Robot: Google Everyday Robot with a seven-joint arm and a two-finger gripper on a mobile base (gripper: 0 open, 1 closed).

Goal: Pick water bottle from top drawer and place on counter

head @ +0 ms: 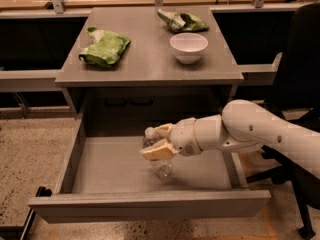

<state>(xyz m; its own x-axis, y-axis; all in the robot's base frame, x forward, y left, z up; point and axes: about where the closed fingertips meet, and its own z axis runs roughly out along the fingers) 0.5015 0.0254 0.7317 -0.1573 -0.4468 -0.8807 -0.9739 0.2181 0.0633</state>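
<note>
clear plastic forms the small water bottle, see-through enough that the grey drawer floor shows through its rounded base; a white cap closes the other end. its long axis runs on a slant, cap up toward the back left, base down toward the drawer front. it is inside the pulled-out, wide shallow grey top drawer, about mid-width. the tan-fingered gripper on the white arm reaches in from the right and is still closing on the bottle's middle, one finger above, one below. whether the base touches the drawer floor is unclear. on the matte grey bench lie a crumpled green bag, a second green bag and a round white bowl.
</note>
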